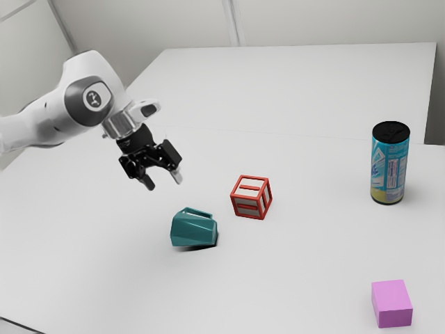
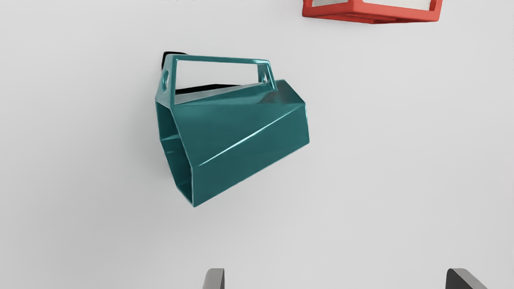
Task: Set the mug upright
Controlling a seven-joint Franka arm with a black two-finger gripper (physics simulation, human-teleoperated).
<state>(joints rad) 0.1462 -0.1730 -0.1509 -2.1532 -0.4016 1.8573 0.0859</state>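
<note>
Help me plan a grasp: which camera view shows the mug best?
The wrist view: there the mug looks large, with its open mouth and whole handle plain. The exterior view shows it smaller, lying on its side near the red-edged block.

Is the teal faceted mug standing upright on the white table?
No, the teal faceted mug lies on its side, its open mouth facing sideways over the white table.

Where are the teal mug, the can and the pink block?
Teal mug (image 2: 245, 136): wrist view, on the side of its body, below the handle.
Can (image 1: 389, 170): exterior view, on its printed side.
Pink block (image 1: 389, 293): exterior view, on its top face.
</note>
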